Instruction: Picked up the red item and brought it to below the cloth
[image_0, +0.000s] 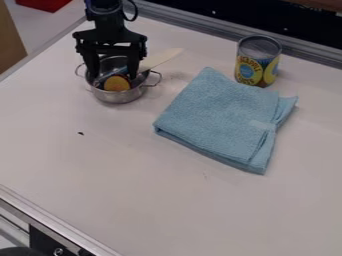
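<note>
Pale off-white tabletop (133, 210) here, with a metal trim (194, 23) running along its far edge and a dark area past that. The black gripper (113, 76) hangs nose-down over the upper left part of the surface, right at a little steel pot (119, 96), fingers spread apart with the tips down around the pot's opening. Nothing looks clamped between them. The closest match for the red item is a roundish orange-yellow piece (117, 83), and it's basically right under the gripper: inside the pot, low down between the two fingertips, slightly toward the camera. Can't really tell if either finger touches it. There's some greyish-blue stuff next to it in the pot, too small to make out.

Going outward, a pale wooden-looking utensil (165, 57) sticks up out of the pot, off to the right of the gripper in the view. Further right and nearer the camera is the folded light blue cloth (217, 112), lying flat and well apart from the gripper. A yellow-labelled can (250, 71) stands upright just behind it. Nearer the camera than the gripper, a tiny dark speck (81, 133) sits on the tabletop.
</note>
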